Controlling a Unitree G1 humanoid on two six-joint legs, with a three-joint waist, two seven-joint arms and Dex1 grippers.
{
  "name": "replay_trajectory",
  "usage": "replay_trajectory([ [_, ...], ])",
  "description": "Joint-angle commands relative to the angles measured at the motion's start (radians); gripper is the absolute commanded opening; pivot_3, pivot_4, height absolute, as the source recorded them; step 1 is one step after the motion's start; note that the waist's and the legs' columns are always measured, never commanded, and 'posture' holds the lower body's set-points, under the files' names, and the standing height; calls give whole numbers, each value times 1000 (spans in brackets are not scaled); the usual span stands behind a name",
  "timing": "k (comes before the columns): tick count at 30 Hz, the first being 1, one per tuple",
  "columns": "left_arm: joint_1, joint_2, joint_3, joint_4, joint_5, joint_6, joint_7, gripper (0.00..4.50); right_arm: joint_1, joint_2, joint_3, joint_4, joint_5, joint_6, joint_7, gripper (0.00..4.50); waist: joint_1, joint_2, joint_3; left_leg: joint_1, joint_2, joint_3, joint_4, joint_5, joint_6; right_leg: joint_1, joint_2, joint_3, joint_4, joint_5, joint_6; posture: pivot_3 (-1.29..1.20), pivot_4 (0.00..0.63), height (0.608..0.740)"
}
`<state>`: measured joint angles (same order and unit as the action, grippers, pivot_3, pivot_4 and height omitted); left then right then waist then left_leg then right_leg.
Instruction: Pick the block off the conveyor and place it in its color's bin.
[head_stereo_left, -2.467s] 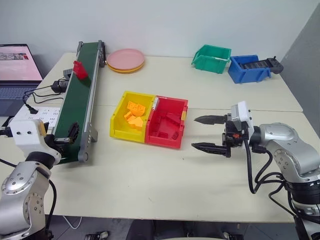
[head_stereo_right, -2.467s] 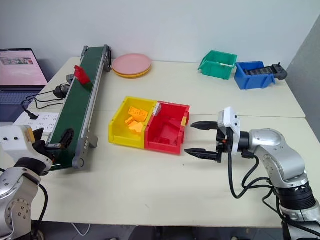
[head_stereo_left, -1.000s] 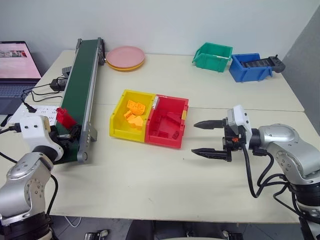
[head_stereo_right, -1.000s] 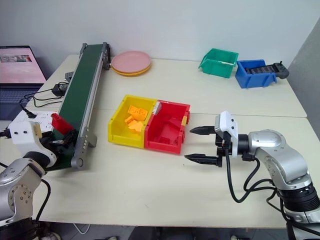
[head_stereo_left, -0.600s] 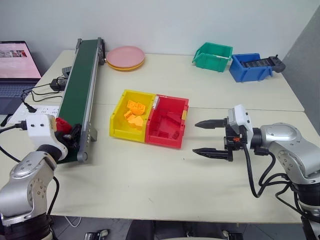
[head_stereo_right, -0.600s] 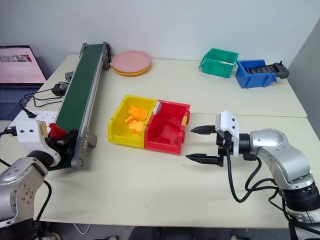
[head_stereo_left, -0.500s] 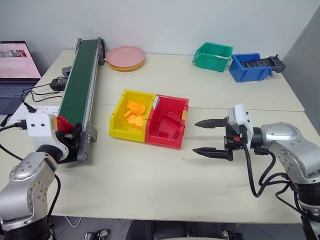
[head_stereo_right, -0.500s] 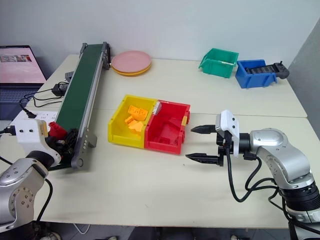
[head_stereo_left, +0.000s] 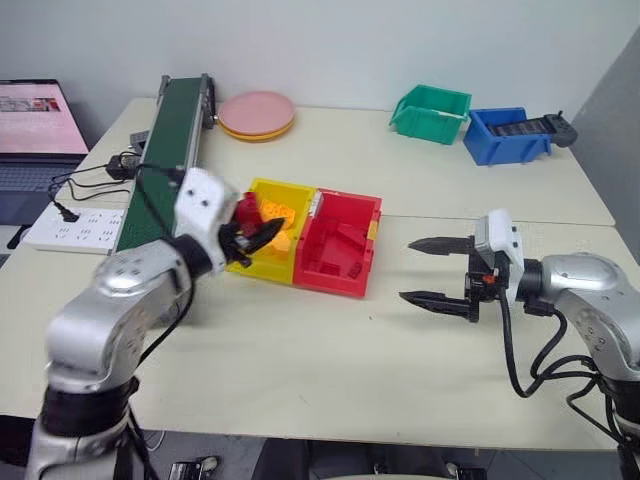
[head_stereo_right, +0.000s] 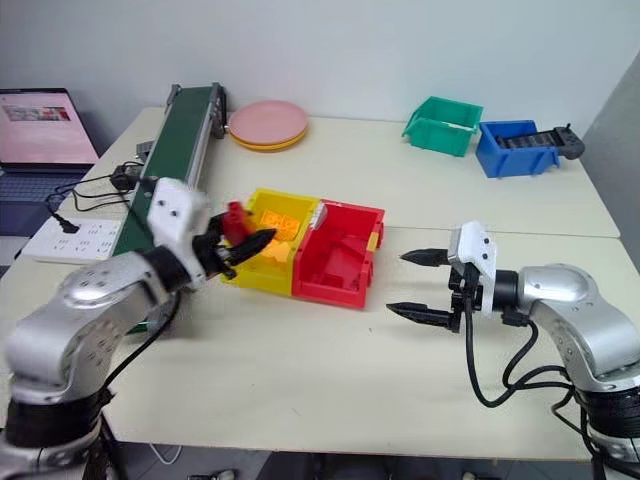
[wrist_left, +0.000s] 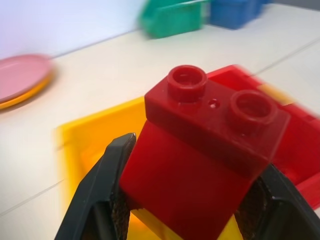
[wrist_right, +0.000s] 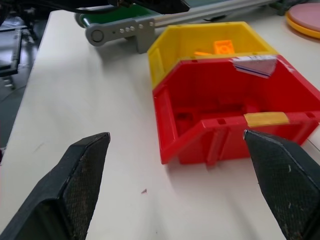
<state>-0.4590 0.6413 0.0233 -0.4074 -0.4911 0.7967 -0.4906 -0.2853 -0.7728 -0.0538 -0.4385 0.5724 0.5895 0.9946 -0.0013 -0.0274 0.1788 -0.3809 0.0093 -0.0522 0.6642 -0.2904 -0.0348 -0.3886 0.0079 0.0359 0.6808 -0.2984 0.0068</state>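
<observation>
A: Where does the red block (wrist_left: 200, 145) sit at this moment?

B: The left gripper (head_stereo_left: 252, 232) is clamped on it, one black finger on each side, studs up. It hangs above the yellow bin (head_stereo_left: 262, 262), clear of the conveyor (head_stereo_left: 170, 130), beside the orange pieces (head_stereo_left: 278, 218).

A: So it is not over its target yet?

B: No. The red bin (head_stereo_left: 340, 268) stands touching the yellow one, on the side toward the right arm. The carry needs to go across the shared wall before any letting go.

A: What makes that go well?

B: Judging from here, the block should stay level and above both rims, then come down inside the red bin's open middle, away from the yellow wall, so it cannot tip into the wrong bin.

A: And the right gripper (head_stereo_left: 437, 270)?

B: It hovers over the tabletop (head_stereo_left: 330, 350) near the red bin, spread wide and empty. It should stay out of the path.
</observation>
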Motion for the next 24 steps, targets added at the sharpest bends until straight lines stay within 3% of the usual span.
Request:
replay_trajectory([
  [1, -104, -74, -136, 137, 71, -80, -62, 2192, 39, -8, -53, -84, 21, 17, -53, 4500, -3, 0, 0, 0, 0, 0, 0, 0, 0, 0, 0, 0, 0, 0, 0, 0, 150, 740],
  [7, -186, -183, -210, 288, 128, -179, -120, 2192, 100, -5, -86, -145, 33, 34, -102, 4500, -5, 0, 0, -1, 0, 1, 1, 0, 0, -1, 1, 1, 0, 0, 0, 0, 150, 740],
  [14, -206, -191, -236, 347, 195, -236, -173, 2192, 104, -9, -88, -158, 47, 37, -120, 4500, -4, 0, 0, 0, 0, 1, 1, 0, 0, 0, 1, 1, 1, 0, 0, 0, 150, 740],
  [15, -206, -190, -236, 347, 201, -238, -177, 2752, 101, -11, -91, -158, 53, 39, -120, 4500, -4, 0, 0, 0, 0, 1, 2, 0, 0, 0, 1, 1, 1, 0, 0, 0, 150, 740],
  [24, -211, -215, -211, 329, 205, -220, -185, 4451, 70, -28, -132, -151, 151, 59, -100, 4500, -1, 0, 0, -1, 0, 0, 2, 0, 0, 0, 1, 1, 1, 0, 0, 0, 150, 740],
])
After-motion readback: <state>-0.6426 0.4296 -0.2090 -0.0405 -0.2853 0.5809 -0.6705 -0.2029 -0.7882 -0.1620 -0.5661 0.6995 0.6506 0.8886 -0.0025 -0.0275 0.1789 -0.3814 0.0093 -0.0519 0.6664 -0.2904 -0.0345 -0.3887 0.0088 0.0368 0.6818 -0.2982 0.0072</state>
